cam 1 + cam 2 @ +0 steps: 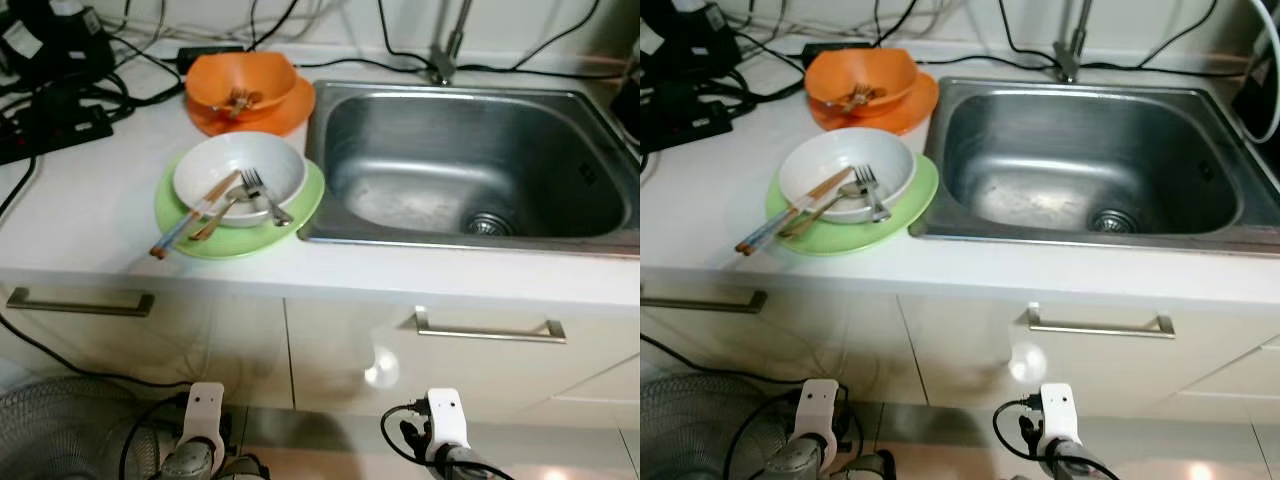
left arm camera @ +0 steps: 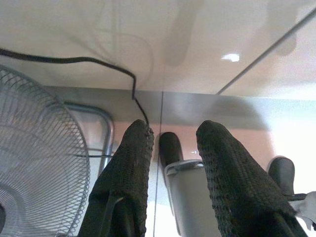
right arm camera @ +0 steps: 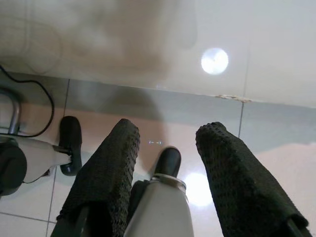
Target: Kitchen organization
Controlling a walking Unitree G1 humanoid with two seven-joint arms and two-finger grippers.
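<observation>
Standing before the white kitchen counter, the robot has both arms hanging low by the cabinet fronts, so the organizing work looks not yet begun. The left gripper points down at the floor with its two black fingers spread and nothing between them; the right gripper hangs the same way, fingers apart and empty. A round wire-grille fan stands on the floor near the left arm.

On the counter, just left of the stainless steel sink, sits a white ceramic bowl on a light green round plate. Inside the bowl lie a silver metal fork and a spoon, and a pair of brown wooden chopsticks leans over its rim, the ends reaching out past the plate. Behind it, an orange plastic bowl rests on an orange plate, with some utensils inside that are too small to make out. Black cables and a power strip crowd the counter's far left corner.

The next move probably calls for raising one arm to counter height and reaching for the nearer white bowl or its cutlery, likely to shift it into the sink; the loose chopsticks could roll off if the bowl is tipped
</observation>
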